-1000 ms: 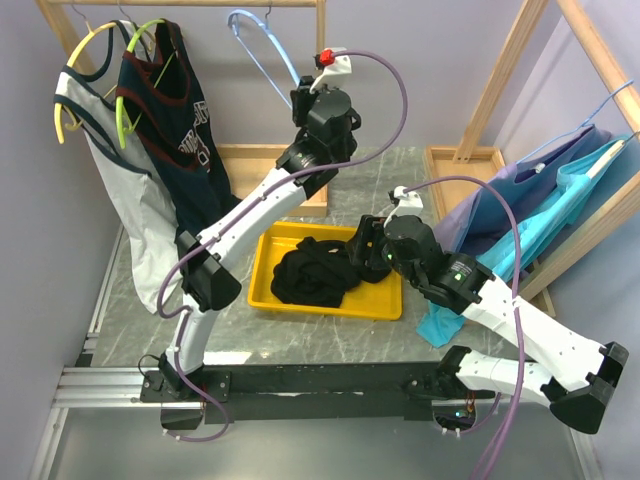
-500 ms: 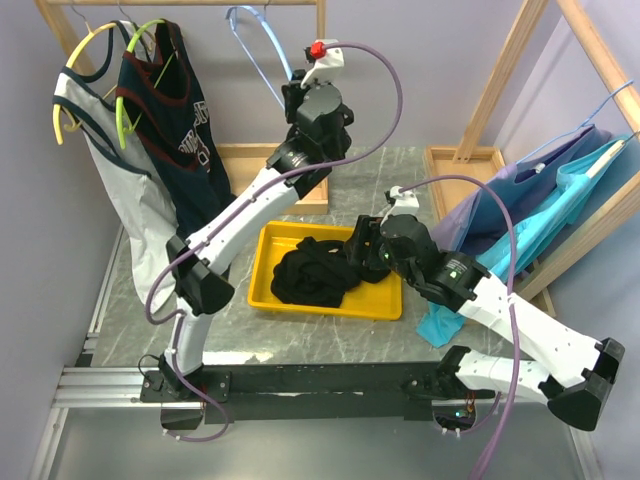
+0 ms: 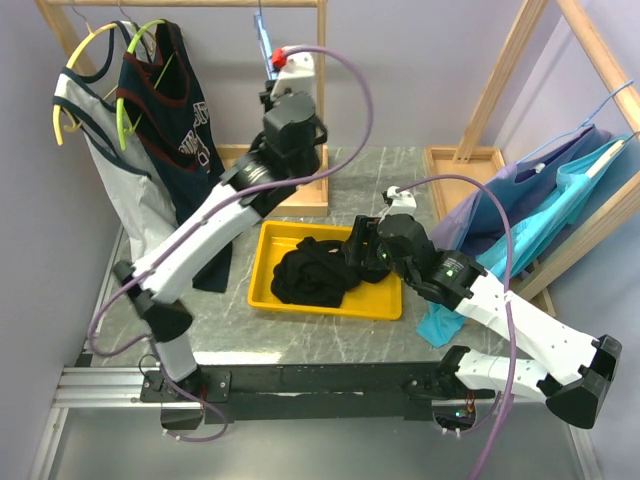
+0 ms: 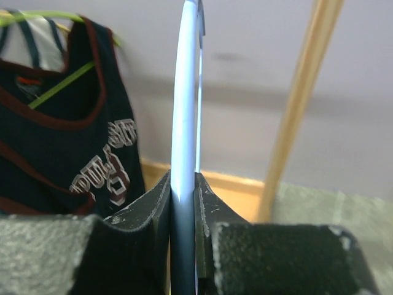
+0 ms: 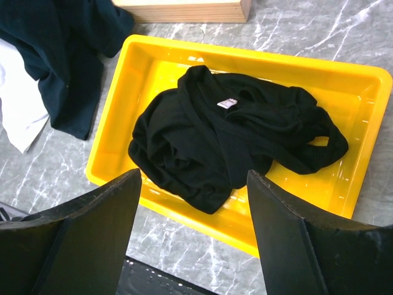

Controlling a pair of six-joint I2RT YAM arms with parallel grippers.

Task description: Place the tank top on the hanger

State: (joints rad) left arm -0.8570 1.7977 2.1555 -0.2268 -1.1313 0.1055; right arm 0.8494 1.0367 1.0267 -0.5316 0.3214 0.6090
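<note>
The black tank top (image 3: 312,272) lies crumpled in a yellow tray (image 3: 262,290); the right wrist view shows the tank top (image 5: 227,141) with a small white label. My right gripper (image 5: 193,178) hovers open above the tray's near rim (image 5: 184,212), and in the top view this gripper (image 3: 358,250) sits at the tray's right end. Up at the back rail, my left gripper (image 3: 270,70) is shut on the light-blue hanger (image 3: 263,40). Seen edge-on, the hanger (image 4: 185,92) runs straight up from between the left gripper's (image 4: 183,184) pads.
A navy top with red trim (image 3: 165,110) and a white-grey top (image 3: 120,190) hang on yellow-green hangers (image 3: 130,60) at back left. A wooden post (image 4: 301,110) stands right of the hanger. Blue garments (image 3: 560,190) hang on the right rack.
The left arm has swung left along the rail, closing onto the blue hanger, which now shows edge-on. The right arm has barely moved.
</note>
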